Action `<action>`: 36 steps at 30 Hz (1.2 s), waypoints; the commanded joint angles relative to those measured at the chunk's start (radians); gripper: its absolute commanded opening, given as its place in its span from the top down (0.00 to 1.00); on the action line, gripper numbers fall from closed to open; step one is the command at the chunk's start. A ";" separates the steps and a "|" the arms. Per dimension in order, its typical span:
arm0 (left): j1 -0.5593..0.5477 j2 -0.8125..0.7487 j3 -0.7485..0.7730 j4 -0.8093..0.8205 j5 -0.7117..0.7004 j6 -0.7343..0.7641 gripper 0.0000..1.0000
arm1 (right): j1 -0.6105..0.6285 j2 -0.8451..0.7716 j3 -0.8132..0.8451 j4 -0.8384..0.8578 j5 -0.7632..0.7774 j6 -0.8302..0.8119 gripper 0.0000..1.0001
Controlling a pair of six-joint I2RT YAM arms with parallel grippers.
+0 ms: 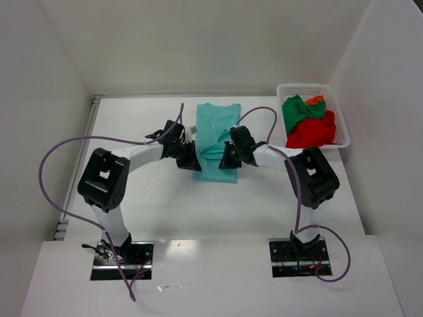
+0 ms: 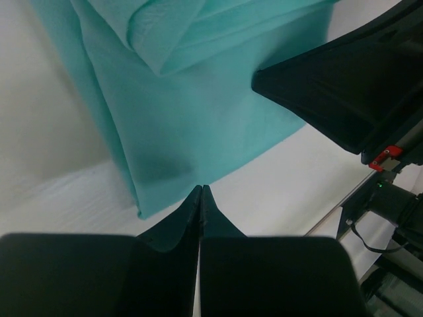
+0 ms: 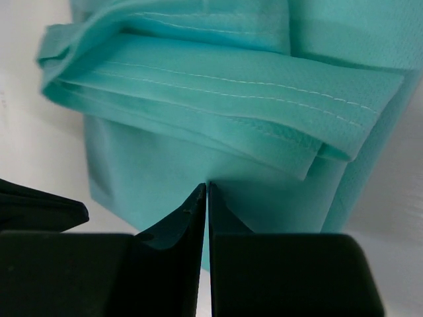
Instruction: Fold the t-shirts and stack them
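The teal t-shirt [image 1: 213, 135] lies on the white table, its near part folded over into a thick band with stitched hems [image 3: 218, 99]. My left gripper [image 1: 189, 159] is shut, its tips at the shirt's near left edge [image 2: 201, 189]; no cloth shows between the jaws. My right gripper [image 1: 232, 157] is shut, its tips [image 3: 207, 185] low over the flat teal cloth just near of the folded band. The dark green [image 1: 299, 109], red [image 1: 312, 132] and orange [image 1: 316, 100] t-shirts lie crumpled in the basket.
The white lattice basket [image 1: 341, 113] stands at the back right against the right wall. White walls close in the table on the left, back and right. Purple cables loop from both arms. The right arm shows in the left wrist view [image 2: 344, 86].
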 commanded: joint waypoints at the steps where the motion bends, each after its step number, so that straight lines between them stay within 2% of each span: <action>1: -0.002 0.041 0.043 0.041 0.028 -0.008 1.00 | -0.002 0.039 0.031 0.046 0.017 -0.007 0.92; 18: -0.002 0.144 0.034 0.041 -0.014 -0.018 1.00 | -0.002 0.145 0.176 0.035 0.198 -0.036 0.93; 28: -0.002 0.184 0.034 0.041 -0.034 -0.008 1.00 | -0.036 0.163 0.260 0.056 0.207 -0.046 0.93; 36: -0.002 0.184 0.014 0.041 -0.034 -0.008 1.00 | -0.054 0.271 0.393 0.046 0.252 -0.076 0.92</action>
